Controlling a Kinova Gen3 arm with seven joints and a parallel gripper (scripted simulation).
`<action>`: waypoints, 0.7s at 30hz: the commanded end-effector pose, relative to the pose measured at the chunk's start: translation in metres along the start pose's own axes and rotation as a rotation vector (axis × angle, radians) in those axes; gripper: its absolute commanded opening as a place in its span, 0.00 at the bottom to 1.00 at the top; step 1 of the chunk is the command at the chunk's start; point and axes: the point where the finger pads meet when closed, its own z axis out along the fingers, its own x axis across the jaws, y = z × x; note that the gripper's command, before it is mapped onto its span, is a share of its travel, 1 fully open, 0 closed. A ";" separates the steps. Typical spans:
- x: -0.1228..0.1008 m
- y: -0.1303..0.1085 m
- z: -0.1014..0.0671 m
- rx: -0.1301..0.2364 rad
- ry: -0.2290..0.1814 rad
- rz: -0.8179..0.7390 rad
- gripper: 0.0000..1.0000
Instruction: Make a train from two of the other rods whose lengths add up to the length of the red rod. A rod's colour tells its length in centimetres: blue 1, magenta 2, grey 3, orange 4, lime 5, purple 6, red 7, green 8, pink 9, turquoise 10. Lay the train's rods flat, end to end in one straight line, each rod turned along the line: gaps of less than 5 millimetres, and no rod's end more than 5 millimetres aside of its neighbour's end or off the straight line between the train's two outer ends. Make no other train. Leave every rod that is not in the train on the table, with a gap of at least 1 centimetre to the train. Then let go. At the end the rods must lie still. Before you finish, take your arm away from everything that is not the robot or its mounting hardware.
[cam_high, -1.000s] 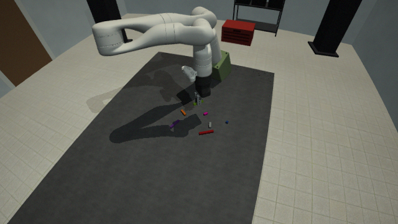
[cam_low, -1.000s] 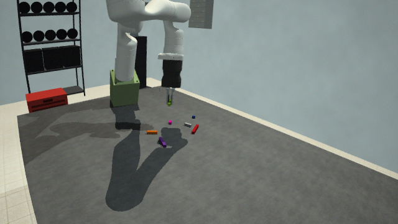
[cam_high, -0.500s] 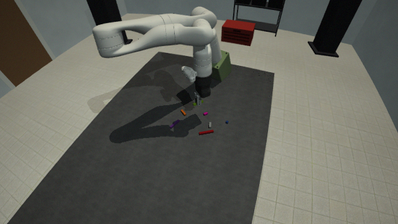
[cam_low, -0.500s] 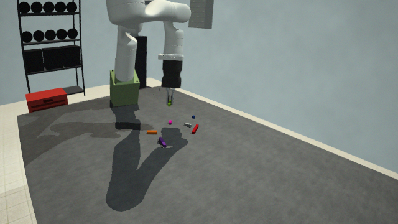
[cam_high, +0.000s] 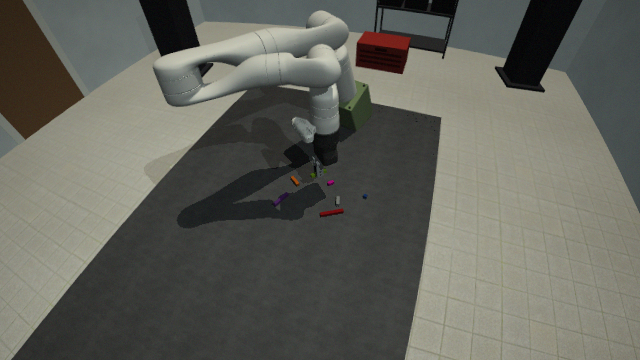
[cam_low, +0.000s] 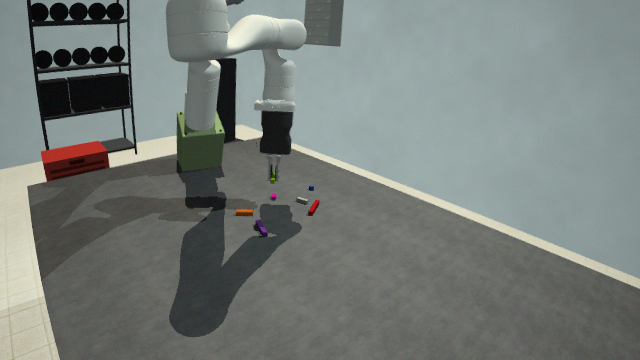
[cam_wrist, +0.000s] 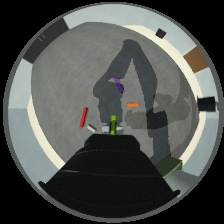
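Note:
My gripper (cam_high: 317, 172) is shut on the lime rod (cam_high: 314, 174) and holds it just above the dark mat, near the robot's base. It also shows in the exterior view (cam_low: 273, 176) and in the wrist view (cam_wrist: 113, 124). The magenta rod (cam_high: 330, 183) lies a little in front of it. The red rod (cam_high: 331, 212) lies flat further forward. The grey rod (cam_high: 337, 200) lies beside the red rod. The orange rod (cam_high: 295, 180) and the purple rod (cam_high: 280, 199) lie to the left, partly in the arm's shadow. The small blue rod (cam_high: 365, 196) lies to the right.
The green robot base (cam_high: 357, 106) stands close behind the gripper. A red toolbox (cam_high: 383, 51) and a black shelf (cam_high: 416, 20) stand at the back. Black pillars (cam_high: 537, 42) stand off the mat.

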 end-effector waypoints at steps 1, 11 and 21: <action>0.002 0.004 0.011 -0.006 -0.004 -0.001 0.24; 0.002 0.004 0.041 0.010 -0.013 0.002 0.24; 0.001 0.004 0.054 0.018 -0.020 0.004 0.24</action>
